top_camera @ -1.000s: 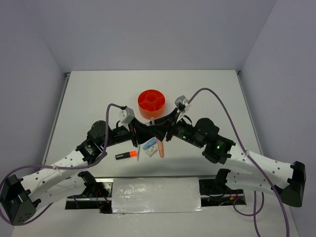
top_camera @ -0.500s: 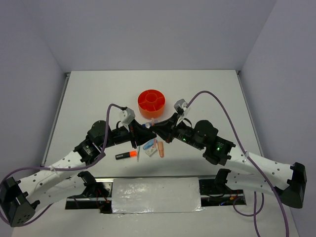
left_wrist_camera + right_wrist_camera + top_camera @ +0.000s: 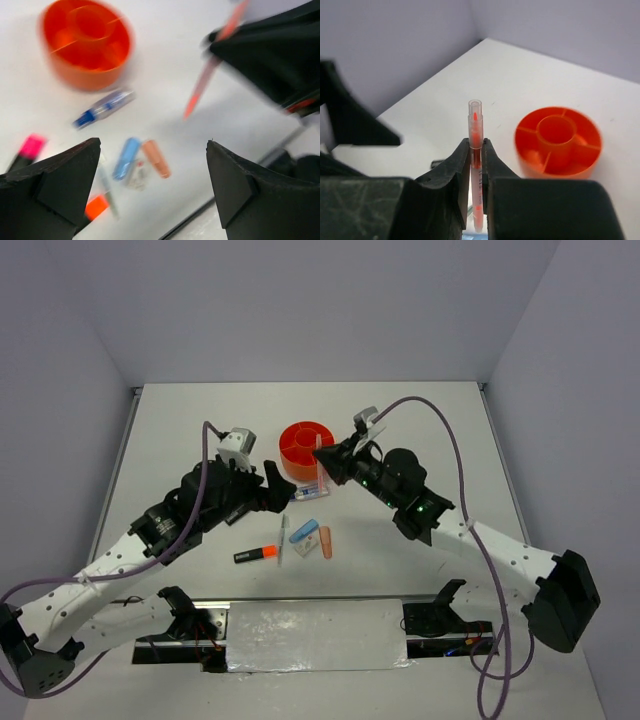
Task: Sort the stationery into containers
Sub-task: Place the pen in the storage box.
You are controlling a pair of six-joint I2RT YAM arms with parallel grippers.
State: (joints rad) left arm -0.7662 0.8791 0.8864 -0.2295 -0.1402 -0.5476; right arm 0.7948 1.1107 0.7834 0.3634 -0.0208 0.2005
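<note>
R gripper point(image 3: 475, 150) clamps thin orange pen point(image 3: 475, 120), axis along fingers, clear end past tips; tub point(image 3: 522, 131) beside. L gripper point(image 3: 152, 145) wide open above blue marker point(image 3: 104, 108).

Nothing legible is showing anywhere: no words, brands or numbers. The pen point(image 3: 475, 130) is carrying small dark marks on its barrel, and the white eraser point(image 3: 136, 175) is showing coloured print, both too blurred to read.

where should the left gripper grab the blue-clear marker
Probably mid-barrel of the blue-clear marker, from straight above, closing across its width. It lies flat on the table, nothing touching it; its clear end sits nearest the orange tub, so stay toward the blue cap.
</note>
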